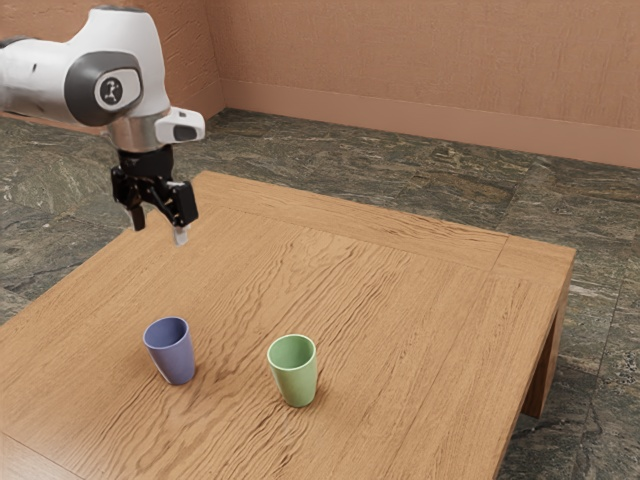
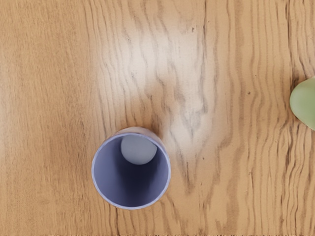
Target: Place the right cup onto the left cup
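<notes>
My gripper [image 1: 159, 227] hangs high above the table at its far left part in the exterior view, its two fingers apart with nothing between them. A blue-purple cup [image 1: 173, 355] stands upright on the wood in the exterior view's lower left. To its right there, a short gap away, a green cup [image 1: 297, 375] also stands upright. From the wrist camera, I look down into the open mouth of the blue-purple cup [image 2: 131, 172]; part of the green cup [image 2: 305, 102] is cut off at the picture's edge.
The wooden table [image 1: 420, 330] carries both cups, which stand apart from each other. Its far edge and a leg [image 1: 545, 375] border a dark stone floor [image 1: 400, 160]. A reddish-brown wall [image 1: 430, 70] rises behind.
</notes>
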### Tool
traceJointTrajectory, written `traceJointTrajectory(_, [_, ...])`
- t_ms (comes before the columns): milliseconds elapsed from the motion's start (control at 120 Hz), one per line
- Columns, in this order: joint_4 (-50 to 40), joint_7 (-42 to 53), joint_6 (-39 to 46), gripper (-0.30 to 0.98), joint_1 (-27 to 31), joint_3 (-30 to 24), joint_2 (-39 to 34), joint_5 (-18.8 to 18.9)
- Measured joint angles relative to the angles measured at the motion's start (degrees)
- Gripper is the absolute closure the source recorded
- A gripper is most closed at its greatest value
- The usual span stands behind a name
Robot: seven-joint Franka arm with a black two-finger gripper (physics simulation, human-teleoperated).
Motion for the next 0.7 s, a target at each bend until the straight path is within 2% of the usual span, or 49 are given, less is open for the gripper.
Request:
traceJointTrajectory(200, [-4.39, -0.68, 4.35, 0.0, -0.85, -2.72, 4.06, -0.29])
traceJointTrajectory(700, [-8.48, -1.77, 17.27, 0.0, -0.81, -8.74, 12.39, -6.25])
